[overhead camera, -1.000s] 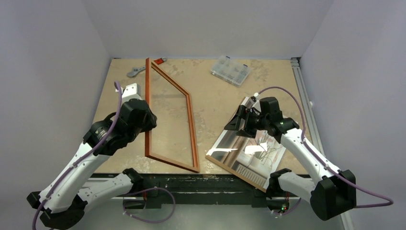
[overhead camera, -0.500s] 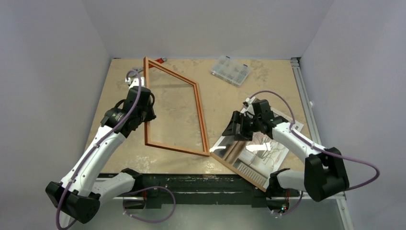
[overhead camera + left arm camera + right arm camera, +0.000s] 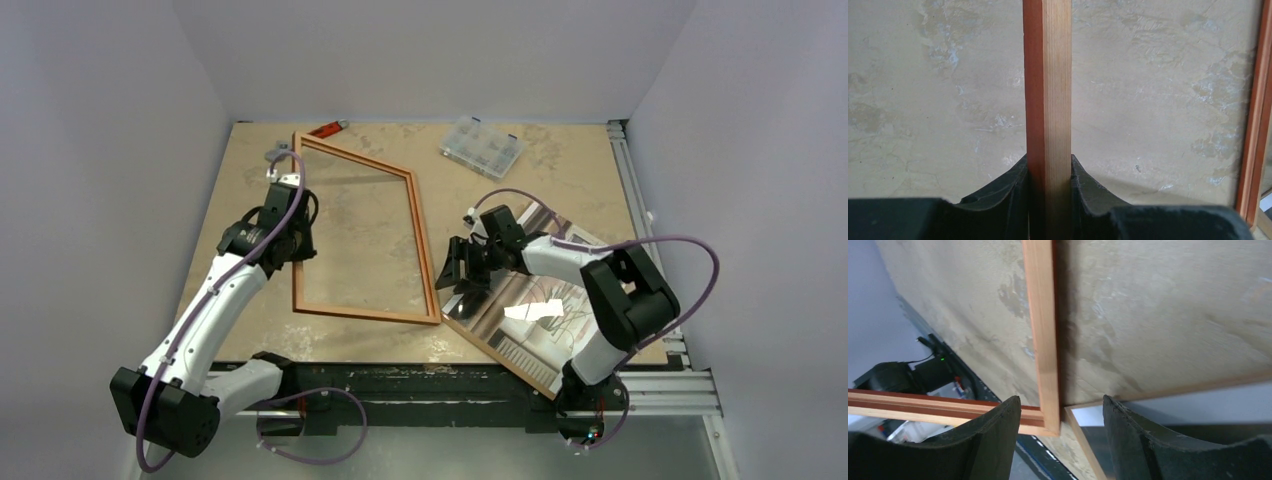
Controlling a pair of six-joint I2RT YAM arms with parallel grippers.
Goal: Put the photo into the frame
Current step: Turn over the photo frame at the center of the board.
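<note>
My left gripper (image 3: 285,240) is clamped on the left rail of the wooden frame (image 3: 366,314), with my fingers (image 3: 998,195) pressed to either side of it. My right gripper (image 3: 452,275) has its fingers apart at the frame's near right corner, not closed on it. The photo (image 3: 520,340) lies face up on the table (image 3: 560,170) just right of that corner. Whether the two touch I cannot tell.

Plain pale grey walls (image 3: 430,50) on three sides, mottled beige tabletop (image 3: 560,170), aluminium rail (image 3: 633,190) along its right edge, soft even light
</note>
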